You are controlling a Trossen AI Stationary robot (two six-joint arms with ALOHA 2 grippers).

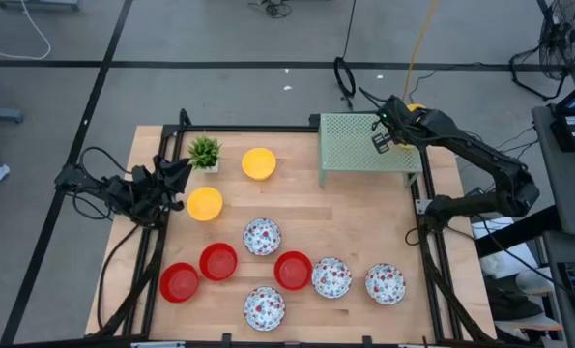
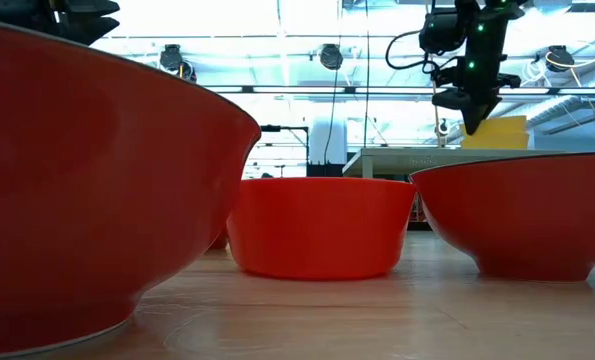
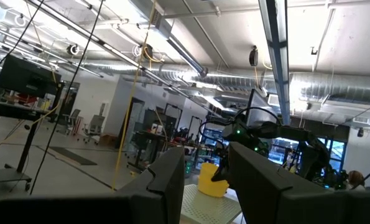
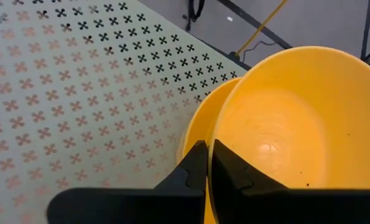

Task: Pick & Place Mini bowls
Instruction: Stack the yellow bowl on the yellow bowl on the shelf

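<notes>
The right gripper (image 4: 206, 163) is over the far right corner of the green perforated shelf (image 1: 350, 140), its fingers pinched tight on the rim of a yellow bowl (image 4: 284, 130); in the right wrist view that bowl sits tilted in or against a second yellow bowl (image 4: 200, 127) below it, and I cannot tell whether they touch. From the low view the same gripper (image 2: 469, 108) hangs above the shelf with the yellow bowl (image 2: 497, 132) just beside it. The left gripper (image 1: 176, 179) waits at the table's left edge, near the potted plant (image 1: 205, 152); its fingers (image 3: 169, 180) stand a little apart with nothing between them. On the wooden table (image 1: 364, 222) two more yellow bowls lie loose: one (image 1: 259, 163) just right of the plant, one (image 1: 205, 204) nearer the left gripper. Closer to the front edge sit three red bowls (image 1: 218, 261), (image 1: 179, 282), (image 1: 293, 271) and four white speckled bowls (image 1: 262, 236), (image 1: 265, 308), (image 1: 331, 278), (image 1: 385, 283), spread in a loose band across the table, some nearly touching their neighbours. The low view is mostly filled by the red bowls right up close.
</notes>
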